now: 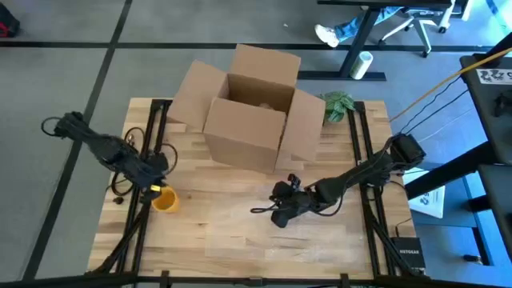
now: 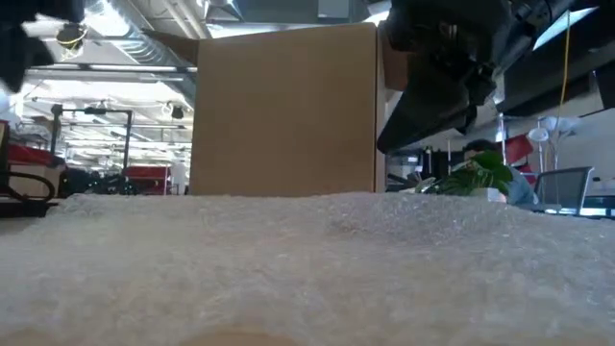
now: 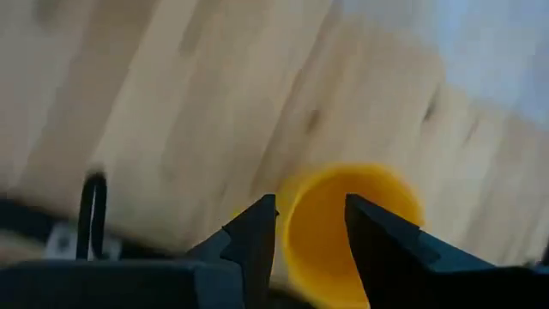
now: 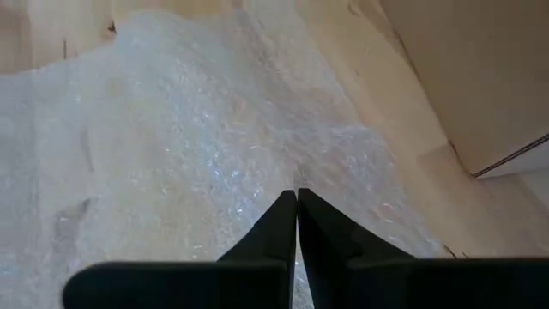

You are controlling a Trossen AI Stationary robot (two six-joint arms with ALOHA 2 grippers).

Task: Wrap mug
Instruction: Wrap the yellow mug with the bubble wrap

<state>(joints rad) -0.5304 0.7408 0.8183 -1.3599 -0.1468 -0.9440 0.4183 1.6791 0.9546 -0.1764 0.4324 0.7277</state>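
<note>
- The open cardboard box [image 1: 256, 104] stands at the desk's [image 1: 224, 240] far side; what lies inside is hard to make out.
- The yellow mug [image 1: 165, 199] sits near the desk's left edge; the left tool [image 3: 310, 236] has its fingers straddling the rim.
- The right tool [image 4: 297, 225] is closed and empty above the bubble wrap [image 4: 171, 137], which is barely visible from above.

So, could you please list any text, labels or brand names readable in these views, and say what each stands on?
"NETGEAR": on the black device at the table's near right corner, small but legible.
Printed white sheet on the right-hand desk: too blurred to read.
Cardboard box, yellow mug, bubble wrap: no lettering visible.
</note>
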